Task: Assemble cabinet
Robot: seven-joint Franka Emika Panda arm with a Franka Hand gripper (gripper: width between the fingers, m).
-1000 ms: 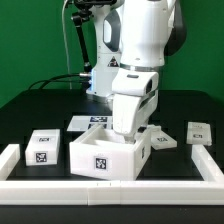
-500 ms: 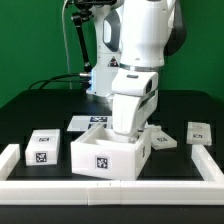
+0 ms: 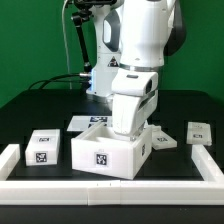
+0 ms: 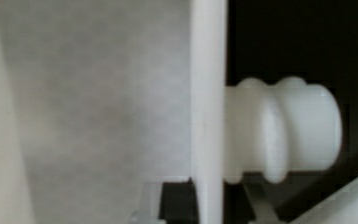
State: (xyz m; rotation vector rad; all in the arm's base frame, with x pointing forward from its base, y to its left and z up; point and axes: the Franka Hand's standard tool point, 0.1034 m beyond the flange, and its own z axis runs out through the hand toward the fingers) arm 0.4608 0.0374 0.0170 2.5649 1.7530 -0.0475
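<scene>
The cabinet (image 3: 105,155) is a white open-topped box with a black-and-white tag on its front, standing near the front middle of the table. My arm's white hand reaches down into its far right part, and my gripper (image 3: 126,132) is mostly hidden behind the box wall. In the wrist view a thin white cabinet wall (image 4: 206,100) runs edge-on between my two dark fingers (image 4: 176,205), with the gripper (image 4: 206,205) closed on it. A white ribbed knob (image 4: 282,130) sticks out from that wall.
A small white tagged block (image 3: 42,147) lies to the exterior view's left of the cabinet. Two white tagged parts (image 3: 198,132) (image 3: 162,139) lie to its right. The marker board (image 3: 88,122) lies behind. A low white border rail (image 3: 110,200) runs along the front.
</scene>
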